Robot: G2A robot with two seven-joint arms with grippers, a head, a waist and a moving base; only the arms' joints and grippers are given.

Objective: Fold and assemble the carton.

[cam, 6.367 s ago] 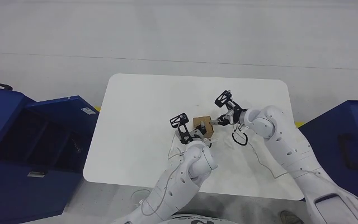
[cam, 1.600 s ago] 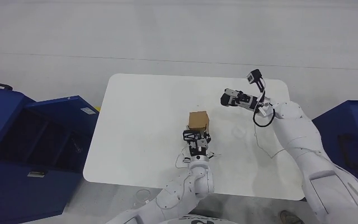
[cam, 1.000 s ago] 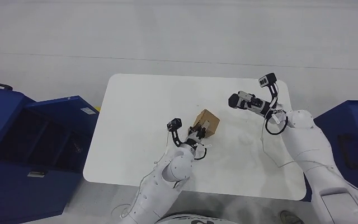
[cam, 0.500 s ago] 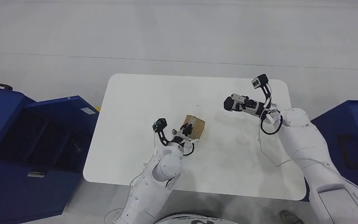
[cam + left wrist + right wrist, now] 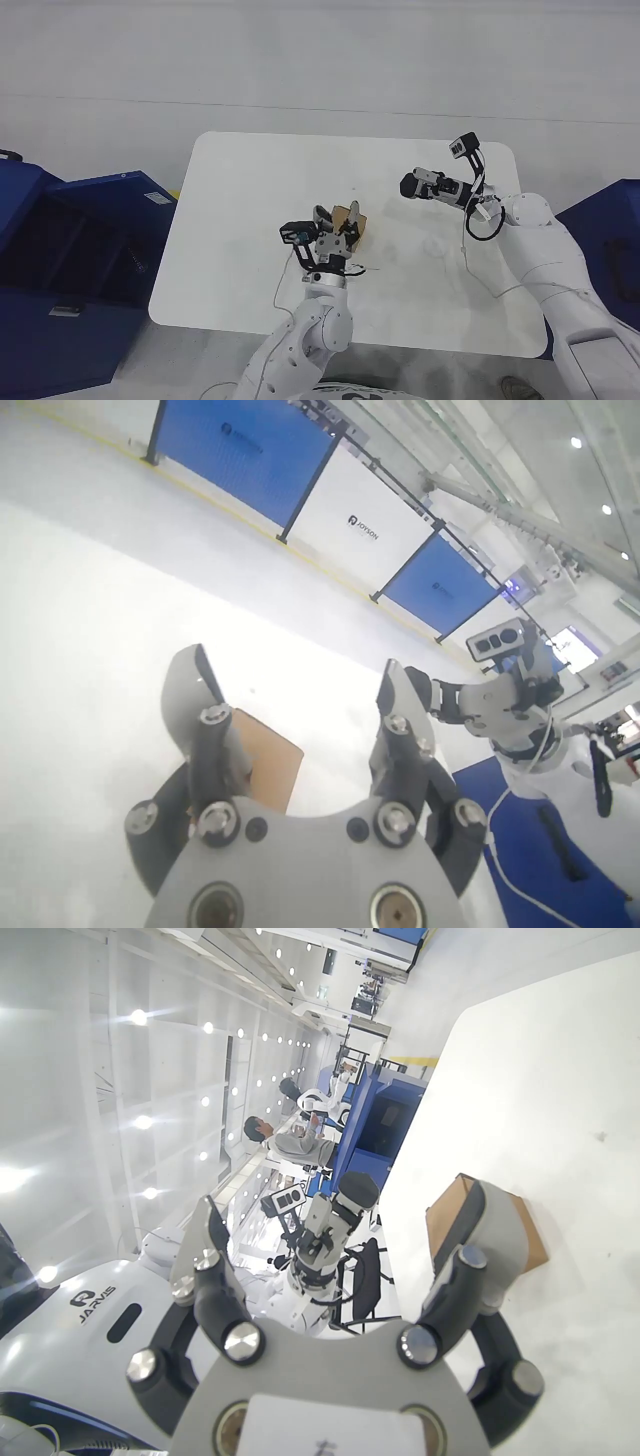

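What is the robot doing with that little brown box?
A two-armed robot is working on a small brown carton that sits on a white table. Right now nothing grips it. The left gripper is open well above the carton, with no finger beside it. The right gripper is open too, off to the side and well apart from the carton.
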